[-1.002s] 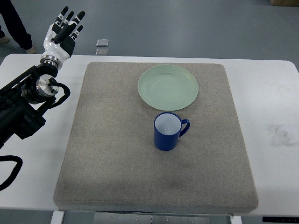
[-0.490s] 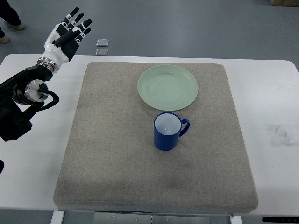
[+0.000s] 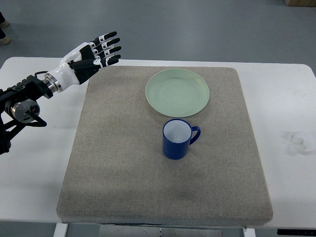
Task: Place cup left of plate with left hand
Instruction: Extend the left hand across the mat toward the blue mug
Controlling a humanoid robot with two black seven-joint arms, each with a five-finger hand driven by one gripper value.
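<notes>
Fingers point(image 3: 111, 48) on my left hand point(image 3: 91, 57) are spreading straight out, pointing toward the picture's right, gripping nothing and touching nothing. I'm seeing the hand hovering over the far left corner of the grey mat point(image 3: 123, 173), with its arm coming in from the left edge across the white table point(image 3: 34, 168).

Around it: a pale green plate point(image 3: 177, 92) is sitting on the far middle of the mat, empty. Faint smudge marks point(image 3: 298, 139) are showing on the bare tabletop at the right. Grey floor is lying beyond the table, and a bit of a person's shoe point(image 3: 3, 23) is poking in at the top left corner. Nothing is standing on the mat between my hand and the plate; that stretch of mat is bare.

I'm seeing the blue cup point(image 3: 177, 138) standing upright on the mat just on the near side of the plate, close to its rim but apart from it, white inside, handle turning toward the right. It is sitting well apart from my fingers, to their right and nearer to me, with the plate's left edge lying roughly between.

I'm not seeing the right arm anywhere.
</notes>
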